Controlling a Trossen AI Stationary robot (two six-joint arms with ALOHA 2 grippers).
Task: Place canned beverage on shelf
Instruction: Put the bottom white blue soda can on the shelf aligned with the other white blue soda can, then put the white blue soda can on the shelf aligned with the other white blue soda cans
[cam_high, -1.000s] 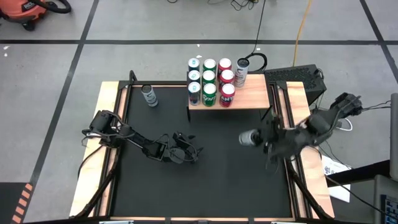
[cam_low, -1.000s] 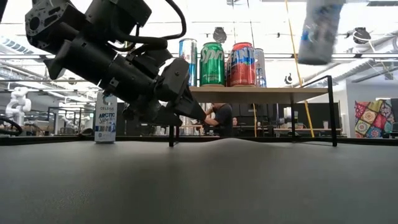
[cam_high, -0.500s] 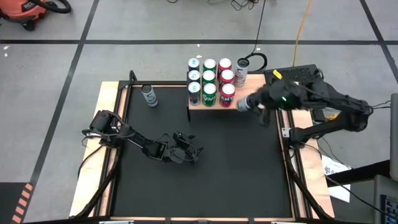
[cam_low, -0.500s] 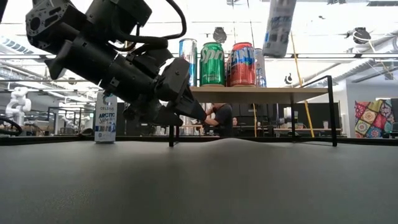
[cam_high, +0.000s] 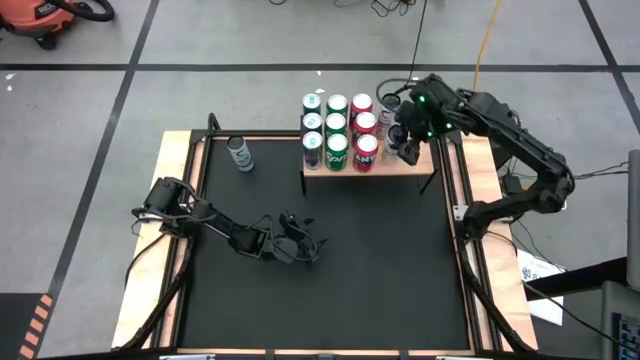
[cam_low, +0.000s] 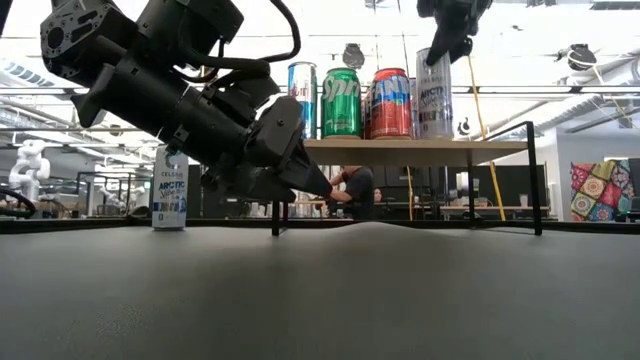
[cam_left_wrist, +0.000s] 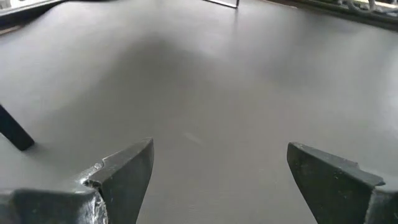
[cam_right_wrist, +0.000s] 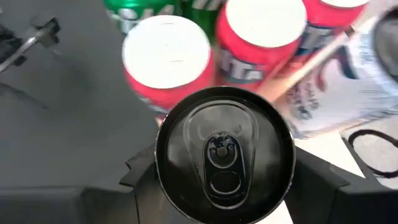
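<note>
Placement in hand, so best done slowly: keep the can (cam_right_wrist: 224, 152) upright, bring it straight down into the free strip of board beside the red cans (cam_high: 363, 135), and open the fingers only once the base sits flat on the wood. Worth watching the white can (cam_high: 388, 112) already standing at the back of that column, since a sideways nudge could tip it or push the rows.

Right gripper (cam_high: 408, 138) hangs over the right end of the shelf (cam_high: 415, 163), in the upper middle of the high view, clamped on the can from both sides; in the wrist view the dark lid fills the space between the two fingers, with red and green tops just past it. In the low view the can (cam_low: 433, 95) stands upright at the right of the row, base at or just above the board, hard to tell which.

Left gripper (cam_high: 290, 245) waits low over the table at lower left of centre, fingers wide apart and empty.
</note>
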